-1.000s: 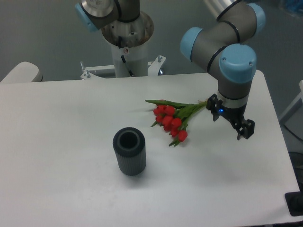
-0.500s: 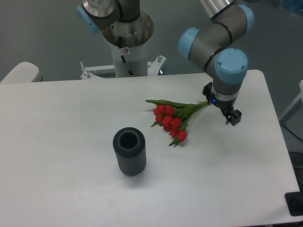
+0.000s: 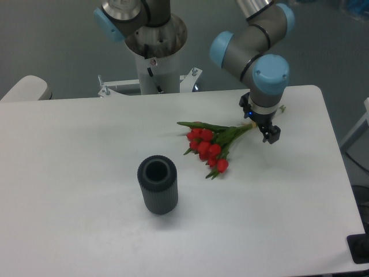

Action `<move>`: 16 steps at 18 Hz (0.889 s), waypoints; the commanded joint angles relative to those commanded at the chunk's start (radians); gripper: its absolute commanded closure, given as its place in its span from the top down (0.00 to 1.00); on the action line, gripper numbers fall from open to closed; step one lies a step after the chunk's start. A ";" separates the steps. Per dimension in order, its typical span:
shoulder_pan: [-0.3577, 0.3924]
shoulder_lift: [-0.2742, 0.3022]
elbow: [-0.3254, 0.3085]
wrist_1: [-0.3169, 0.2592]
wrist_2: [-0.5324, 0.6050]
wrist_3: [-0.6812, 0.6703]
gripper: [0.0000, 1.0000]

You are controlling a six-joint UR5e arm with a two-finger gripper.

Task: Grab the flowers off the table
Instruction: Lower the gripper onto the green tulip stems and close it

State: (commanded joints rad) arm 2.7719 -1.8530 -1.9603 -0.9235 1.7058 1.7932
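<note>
The flowers (image 3: 209,144) are seen lying flat on the table (image 3: 86,144), red heads toward the middle and stems running up to the right. The gripper (image 3: 264,128) is positioned over the stem ends, close to them; its fingers are wide apart. A dark ribbed cylinder (image 3: 157,184) is stood upright nearer the front, apart from the bunch.
</note>
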 joint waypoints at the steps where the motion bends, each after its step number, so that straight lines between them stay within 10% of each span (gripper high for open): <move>1: 0.003 0.000 -0.008 0.012 -0.002 -0.003 0.99; 16: 0.014 -0.009 -0.091 0.086 -0.069 -0.046 0.99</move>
State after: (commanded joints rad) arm 2.7857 -1.8622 -2.0509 -0.8376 1.6368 1.7472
